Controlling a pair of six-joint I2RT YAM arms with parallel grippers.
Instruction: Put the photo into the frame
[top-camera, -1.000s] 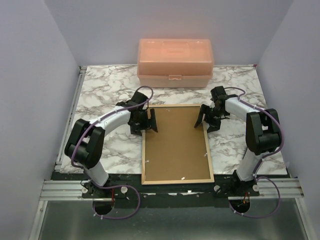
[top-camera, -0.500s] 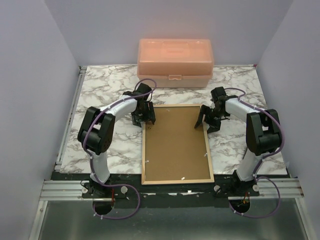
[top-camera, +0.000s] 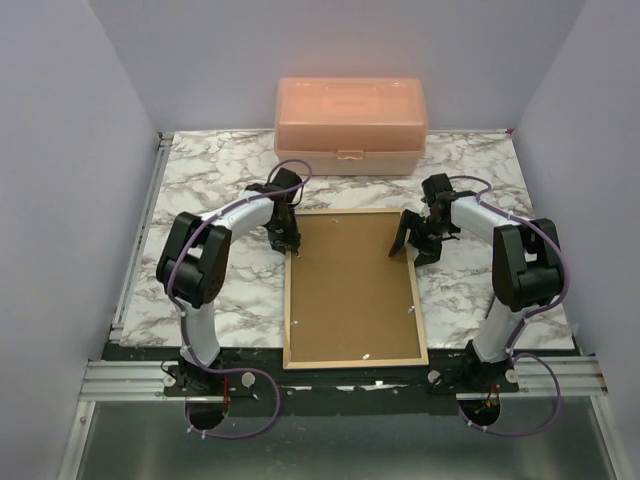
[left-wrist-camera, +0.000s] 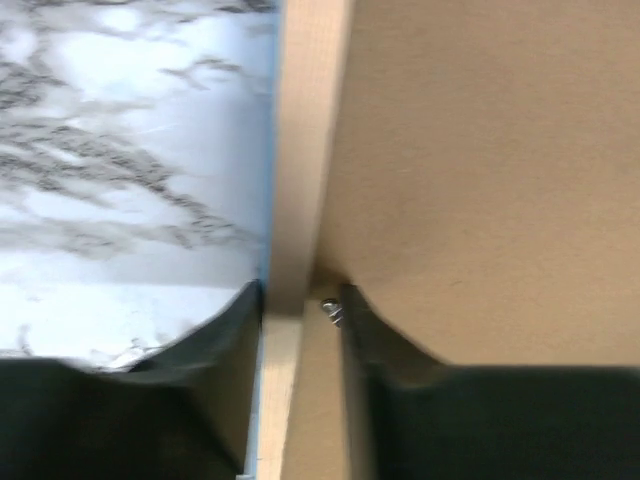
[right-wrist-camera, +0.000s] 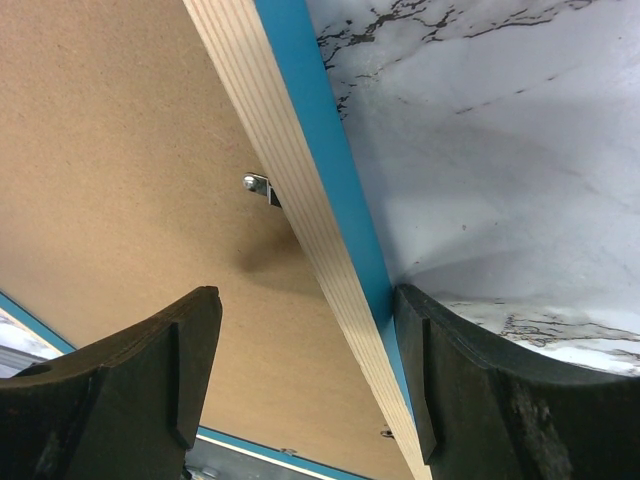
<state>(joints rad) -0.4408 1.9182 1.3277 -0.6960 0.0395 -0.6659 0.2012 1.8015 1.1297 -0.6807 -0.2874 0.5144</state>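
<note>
TWO GRIPPERS AT THE RIM: A picture frame (top-camera: 350, 361) lies back side up at the centre of a marble-patterned table (top-camera: 215, 180), seen from overhead. Its brown backing board (top-camera: 350, 290) fills the light wood rim, and a salmon-pink lidded plastic box (top-camera: 350, 125) stands at top centre. From that height the left gripper (top-camera: 291, 243) sits at the frame's upper left corner and the right gripper (top-camera: 412, 247) at its upper right. Only the wrist cameras show how each meets the rim.

The left wrist view is soft and blurred. At the bottom of that picture, two dark fingers (left-wrist-camera: 215, 390) stand close on either side of the rim, closing on it, with a small metal tab (left-wrist-camera: 330, 310) between them.

The right wrist view shows a bright blue outer edge (right-wrist-camera: 320, 130) on the rim, which cannot be made out from overhead. Here the jaws are spread wide and hold nothing. The finger at lower right lies against the blue edge over the marble, and the one at lower left (right-wrist-camera: 150, 380) hangs over the board, apart from the rim.

The board hides whatever lies beneath it. Both wrist views cut off all but a short stretch of rim.
</note>
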